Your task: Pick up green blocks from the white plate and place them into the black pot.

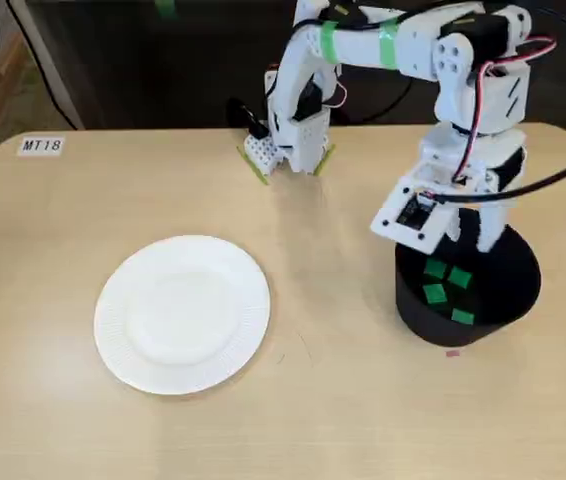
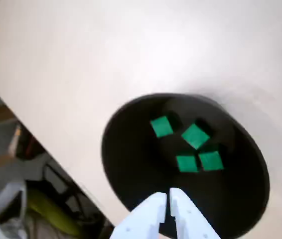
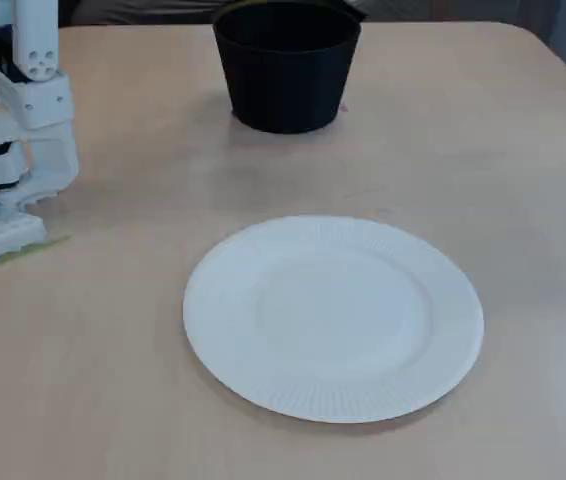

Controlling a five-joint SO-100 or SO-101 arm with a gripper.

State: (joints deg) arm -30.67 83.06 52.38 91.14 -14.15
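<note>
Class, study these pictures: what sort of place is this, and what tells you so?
Probably a robotics lab bench: a wooden table with an "MT18" tag, a small white arm mounted on it, and a plate and pot laid out.

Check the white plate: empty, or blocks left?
Empty. The white plate is bare in both fixed views; four green blocks lie inside the black pot.

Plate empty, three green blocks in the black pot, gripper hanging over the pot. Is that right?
Not quite. The wrist view shows four green blocks in the black pot, not three. The white plate is empty and the gripper hangs over the pot, as you said.
</note>
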